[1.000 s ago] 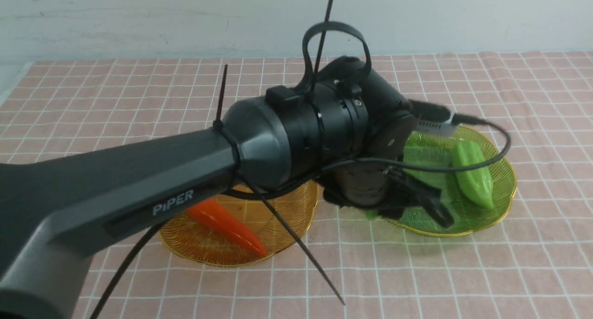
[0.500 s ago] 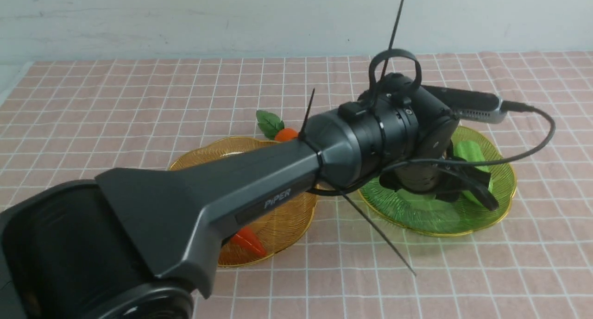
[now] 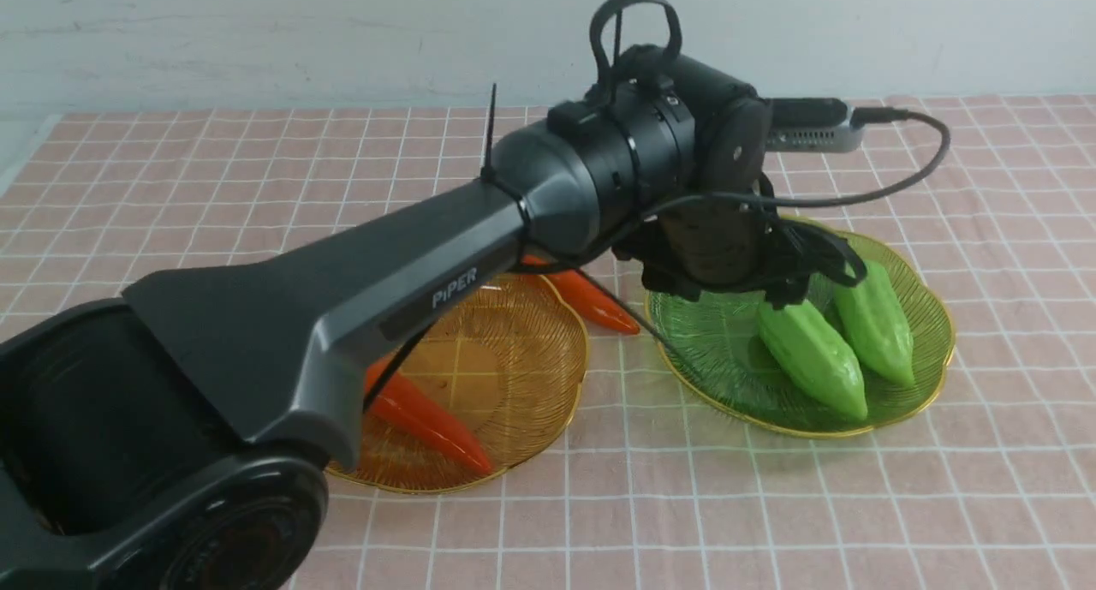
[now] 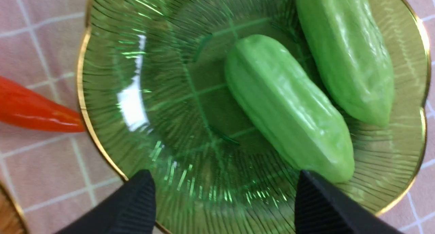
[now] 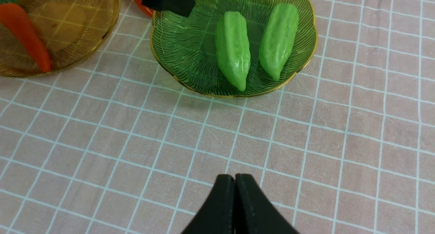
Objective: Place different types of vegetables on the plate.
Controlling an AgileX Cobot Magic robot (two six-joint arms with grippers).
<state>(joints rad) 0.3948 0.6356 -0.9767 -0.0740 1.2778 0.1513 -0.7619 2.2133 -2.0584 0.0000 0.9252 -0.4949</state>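
Light-green ridged plastic gourd (image 4: 289,105) lies in green ribbed transparent plate (image 4: 136,40), close to the spread, empty left end effector (image 4: 224,174).

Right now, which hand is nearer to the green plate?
The left hand: it hangs open right above the green plate. The right hand is shut, over the cloth, apart from the plate.

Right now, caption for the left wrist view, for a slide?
Open left gripper over the green plate with two gourds side by side; a carrot tip on the cloth beside it.
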